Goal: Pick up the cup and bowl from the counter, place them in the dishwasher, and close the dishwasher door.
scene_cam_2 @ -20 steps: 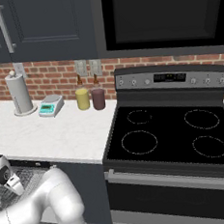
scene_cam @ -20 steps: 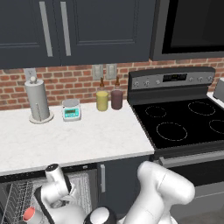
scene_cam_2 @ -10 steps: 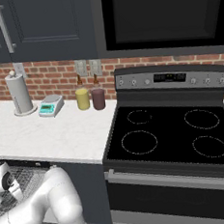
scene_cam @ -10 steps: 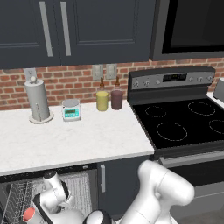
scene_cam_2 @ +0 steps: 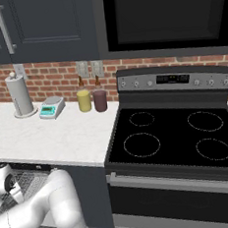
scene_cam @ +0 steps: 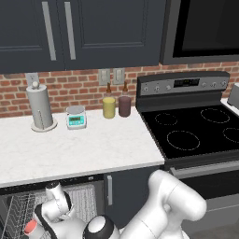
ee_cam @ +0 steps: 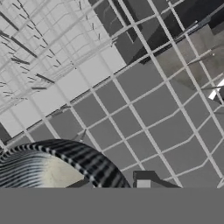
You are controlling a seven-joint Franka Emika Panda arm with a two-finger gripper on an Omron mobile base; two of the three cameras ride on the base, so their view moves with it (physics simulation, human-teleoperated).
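Left base view: the arm reaches down under the counter (scene_cam: 70, 156) edge into the open dishwasher (scene_cam: 18, 207). The hand (scene_cam: 44, 223) hangs low over the wire rack (scene_cam: 84, 200), next to a red-salmon spot at the frame's lower left, too small to identify. A paper towel roll (scene_cam: 41, 107), a scale (scene_cam: 76, 117), a yellow bottle (scene_cam: 108, 107) and a maroon bottle (scene_cam: 124, 106) stand along the brick wall.

Right base view: the arm's wrist sits at the left edge, cut off.

Hand view: the bowl (ee_cam: 57, 168), mouth up, is at the lower left above the rack. The finger spread cannot be told.
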